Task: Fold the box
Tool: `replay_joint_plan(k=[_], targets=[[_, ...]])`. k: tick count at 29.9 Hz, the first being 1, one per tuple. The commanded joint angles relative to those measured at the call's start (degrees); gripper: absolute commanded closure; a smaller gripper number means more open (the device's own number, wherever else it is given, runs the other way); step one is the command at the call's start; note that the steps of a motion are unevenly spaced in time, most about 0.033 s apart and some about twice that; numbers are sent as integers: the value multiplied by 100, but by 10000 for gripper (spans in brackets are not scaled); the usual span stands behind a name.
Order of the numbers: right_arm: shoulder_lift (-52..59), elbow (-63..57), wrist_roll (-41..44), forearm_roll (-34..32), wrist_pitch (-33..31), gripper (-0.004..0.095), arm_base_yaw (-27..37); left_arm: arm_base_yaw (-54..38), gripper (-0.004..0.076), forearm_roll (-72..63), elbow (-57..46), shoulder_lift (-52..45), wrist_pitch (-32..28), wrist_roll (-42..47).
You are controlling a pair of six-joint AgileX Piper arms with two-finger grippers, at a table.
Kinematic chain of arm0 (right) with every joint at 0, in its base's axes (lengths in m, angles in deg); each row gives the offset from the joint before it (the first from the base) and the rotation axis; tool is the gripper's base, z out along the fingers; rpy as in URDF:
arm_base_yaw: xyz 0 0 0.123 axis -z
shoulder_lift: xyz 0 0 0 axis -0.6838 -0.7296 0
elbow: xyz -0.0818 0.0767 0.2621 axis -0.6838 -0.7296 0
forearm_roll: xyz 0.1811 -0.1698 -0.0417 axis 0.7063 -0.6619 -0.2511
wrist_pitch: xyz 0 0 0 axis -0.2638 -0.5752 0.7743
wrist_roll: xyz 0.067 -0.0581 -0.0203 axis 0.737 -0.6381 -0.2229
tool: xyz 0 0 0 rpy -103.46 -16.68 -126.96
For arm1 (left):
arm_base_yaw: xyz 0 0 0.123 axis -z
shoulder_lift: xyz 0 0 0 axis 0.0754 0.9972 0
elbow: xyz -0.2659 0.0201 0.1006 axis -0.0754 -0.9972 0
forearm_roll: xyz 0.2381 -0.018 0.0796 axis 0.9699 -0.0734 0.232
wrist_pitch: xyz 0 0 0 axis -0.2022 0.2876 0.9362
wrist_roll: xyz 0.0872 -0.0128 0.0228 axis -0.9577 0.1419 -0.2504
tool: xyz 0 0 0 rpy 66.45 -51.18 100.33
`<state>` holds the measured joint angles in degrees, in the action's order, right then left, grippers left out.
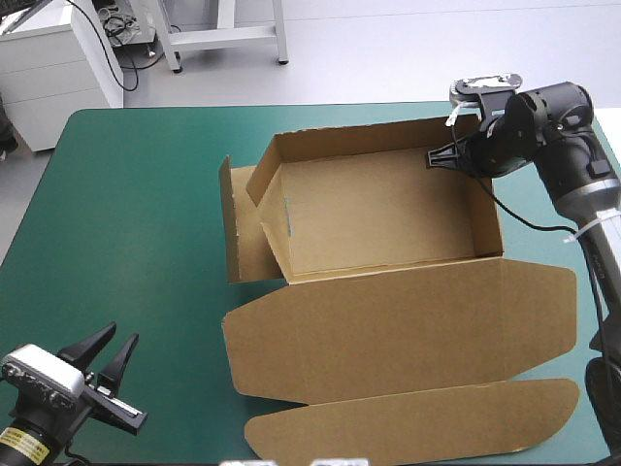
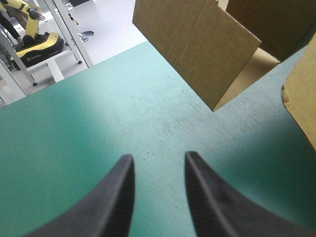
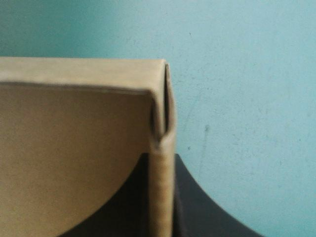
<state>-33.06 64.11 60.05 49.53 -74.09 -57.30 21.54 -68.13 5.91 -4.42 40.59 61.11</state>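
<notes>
One wall of the brown cardboard box (image 1: 388, 223) pinched for tucking in right gripper (image 1: 441, 155); left gripper (image 1: 109, 349) spread, empty, likely raises loose flap (image 2: 197, 44) ahead next.

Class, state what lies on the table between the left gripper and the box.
Nothing: only bare teal-green cover separates the left gripper from the box, clearest in the left wrist view.

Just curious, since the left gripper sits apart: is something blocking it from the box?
Nothing visible does. Only bare teal-green cover lies between the open left gripper and the nearest flap of the box.
</notes>
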Motion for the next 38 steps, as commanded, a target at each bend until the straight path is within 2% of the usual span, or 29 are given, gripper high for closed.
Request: replay_joint_plan(k=[1,2,4,7,12,25,30,34,38], targets=[[280,173,3,49,-51,928,42,5,263,-40,135,84,-448,22],[280,173,3,49,-51,928,42,5,218,-70,135,84,-446,164],[280,173,3,49,-51,928,42,5,190,-287,135,84,-526,476],[280,173,-31,49,-51,928,42,5,202,-343,135,84,-635,418],[280,173,-43,49,-51,928,42,5,231,501,264,267,-1004,629],[280,173,-152,49,-51,928,42,-5,236,1594,2455,3322,-237,1969],[280,173,-235,54,-51,928,42,-30,314,2099,3323,4275,273,2082],[280,173,-255,54,-51,928,42,-614,330,2183,3849,4848,591,2149],[280,173,-270,54,-51,928,42,-1542,330,1610,4022,5275,574,1931]])
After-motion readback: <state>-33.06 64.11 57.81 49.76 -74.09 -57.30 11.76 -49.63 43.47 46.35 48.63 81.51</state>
